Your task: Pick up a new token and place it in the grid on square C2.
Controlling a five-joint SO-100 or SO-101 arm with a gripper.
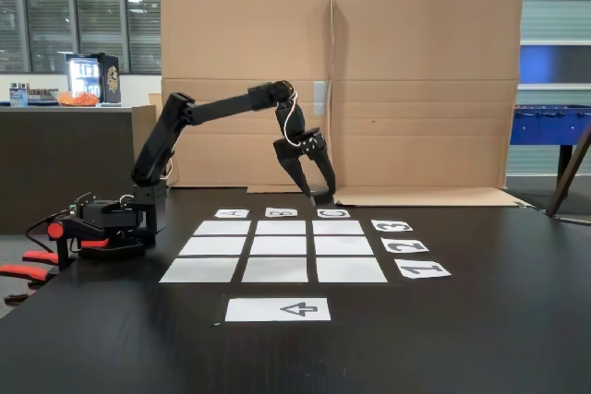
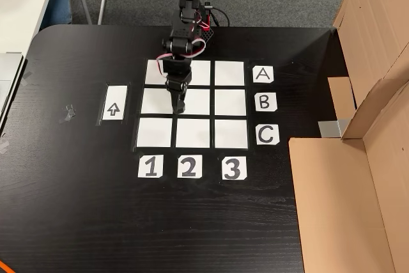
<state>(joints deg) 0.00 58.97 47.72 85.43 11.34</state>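
The grid is nine white paper cells on the black table, with labels A, B, C on the right and 1, 2, 3 below in a fixed view from above. Square C2 is the middle cell of the bottom row there and lies bare. From the side it is the cell in the right column's middle. My gripper hangs above the table with its fingers pointing down and closed on a small dark object. From above, the gripper hovers over the border of the B1 and B2 cells. The token is between the fingertips.
A white sheet with a printed arrow lies left of the grid in the view from above. Folded cardboard walls stand behind the table and cardboard covers its right side. The arm's base is clamped at the table's edge.
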